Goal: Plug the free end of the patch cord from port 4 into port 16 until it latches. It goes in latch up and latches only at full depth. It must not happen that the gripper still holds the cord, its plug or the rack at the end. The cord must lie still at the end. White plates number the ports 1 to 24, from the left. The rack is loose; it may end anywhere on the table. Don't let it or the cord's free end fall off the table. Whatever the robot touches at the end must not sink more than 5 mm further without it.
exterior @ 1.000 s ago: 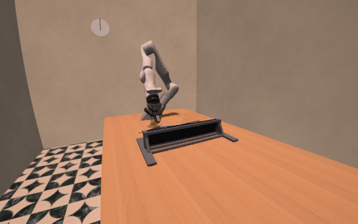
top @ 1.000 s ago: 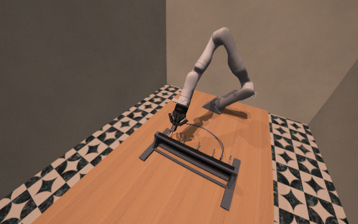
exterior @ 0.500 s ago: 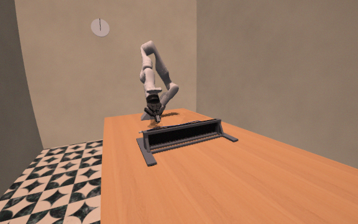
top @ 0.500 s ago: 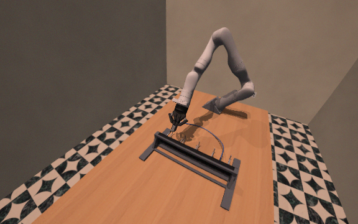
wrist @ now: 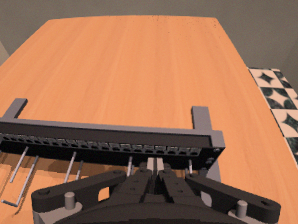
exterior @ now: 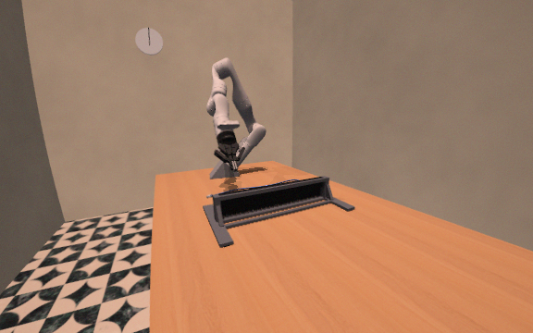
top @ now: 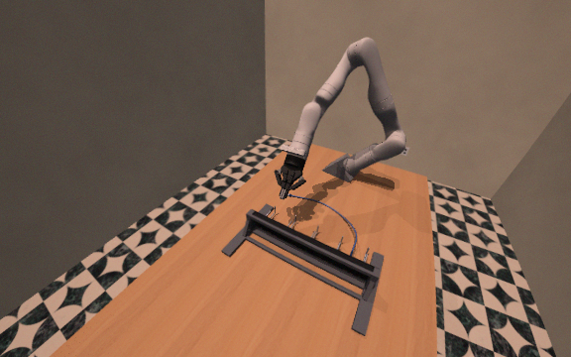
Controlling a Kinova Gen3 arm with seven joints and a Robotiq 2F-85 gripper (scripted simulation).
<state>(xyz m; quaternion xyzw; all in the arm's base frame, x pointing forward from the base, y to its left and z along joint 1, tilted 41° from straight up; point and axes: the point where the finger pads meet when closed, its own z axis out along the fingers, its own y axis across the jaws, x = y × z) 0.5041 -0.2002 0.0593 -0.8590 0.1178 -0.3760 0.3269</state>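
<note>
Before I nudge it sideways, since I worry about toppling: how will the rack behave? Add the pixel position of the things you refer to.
The rack (top: 310,243) (exterior: 271,189) (wrist: 100,128) would probably slide rather than tip, given its long feet. It looks stiff, with solid bars. The attached blue cord (top: 337,214) might drag along.

The rack stands on the table; in the exterior view, the arm's base lies behind it. In the top view, the cord arcs leftward from near the rack's right end, and floor flanks the table on both sides.
</note>
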